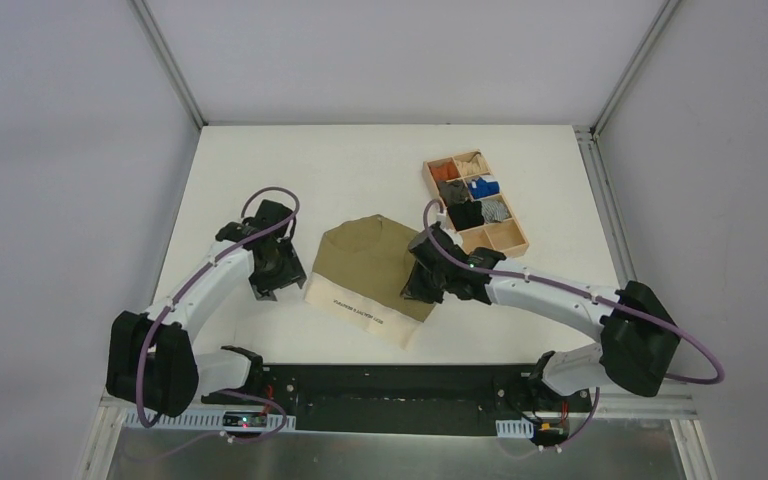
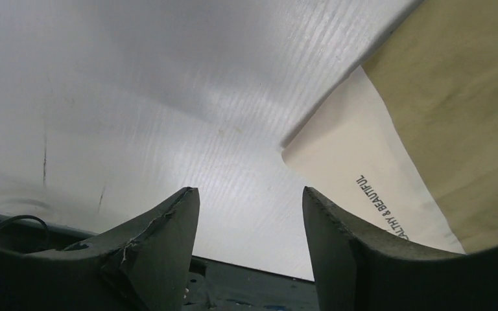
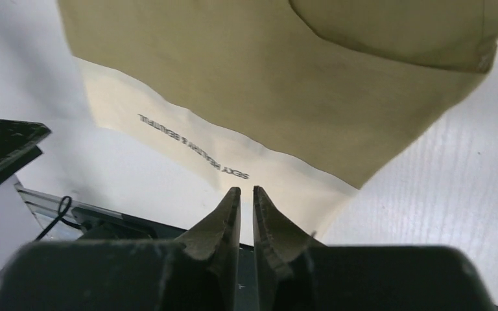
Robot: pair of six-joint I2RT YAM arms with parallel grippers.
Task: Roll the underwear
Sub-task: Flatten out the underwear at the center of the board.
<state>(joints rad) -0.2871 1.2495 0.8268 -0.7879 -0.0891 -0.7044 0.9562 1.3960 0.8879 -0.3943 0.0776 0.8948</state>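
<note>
At the near side of the table (image 1: 360, 170), the underwear (image 1: 370, 265) lies flat about the middle, its cream waistband (image 1: 355, 310) turned toward 6 o'clock and slanting from 8 to 5 o'clock. This appears deliberate, as it offers a straight edge from which a roll could start. The left gripper (image 2: 249, 201) stands just off the garment's 9 o'clock corner, jaws wide and empty over bare surface, judged to be positioned for that end of the band. The right gripper (image 3: 246, 191) hangs over the 4 o'clock edge, jaws narrow with only a thin slit between them and no fabric caught. The garment is olive-khaki, smooth and already folded, narrowing toward 12 o'clock, with a curved seam showing on an upper layer. Small dark lettering runs along the band. No rolling is evident yet. Farther off, at 1 o'clock, sits a wooden tray (image 1: 505, 235) of small bundles, well apart.
</note>
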